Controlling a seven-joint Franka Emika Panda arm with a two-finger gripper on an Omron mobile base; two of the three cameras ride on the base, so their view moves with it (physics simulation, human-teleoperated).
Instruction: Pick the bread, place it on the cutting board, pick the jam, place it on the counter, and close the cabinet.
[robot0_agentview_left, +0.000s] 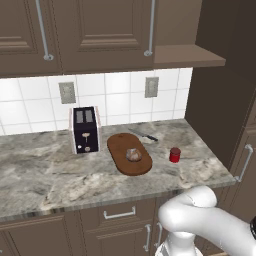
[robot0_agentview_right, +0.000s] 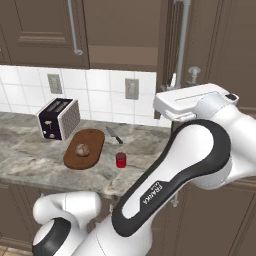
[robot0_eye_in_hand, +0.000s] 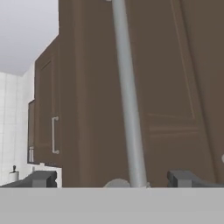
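Left base view: bread (robot0_agentview_left: 133, 154) sits on cutting board (robot0_agentview_left: 129, 153), jam (robot0_agentview_left: 174, 154) stands on counter (robot0_agentview_left: 45, 172) just beside board; both placements look done.

Right base view: cabinet (robot0_agentview_right: 172, 45) door swung open, edge-on; closing left.

Hand view: gripper (robot0_eye_in_hand: 112, 179) fingers apart, straddling door's bar handle (robot0_eye_in_hand: 127, 94), nothing clamped.

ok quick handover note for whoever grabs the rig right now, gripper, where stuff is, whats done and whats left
Gripper: open, empty, up at the cabinet door, fingertips either side of its silver bar handle.
Bread: on the cutting board, done.
Jam: upright on the counter, to the right of the board, done.
Cabinet: the right-hand door stands open in the right base view, with the shelf exposed in the left base view.
Left: push that door shut.
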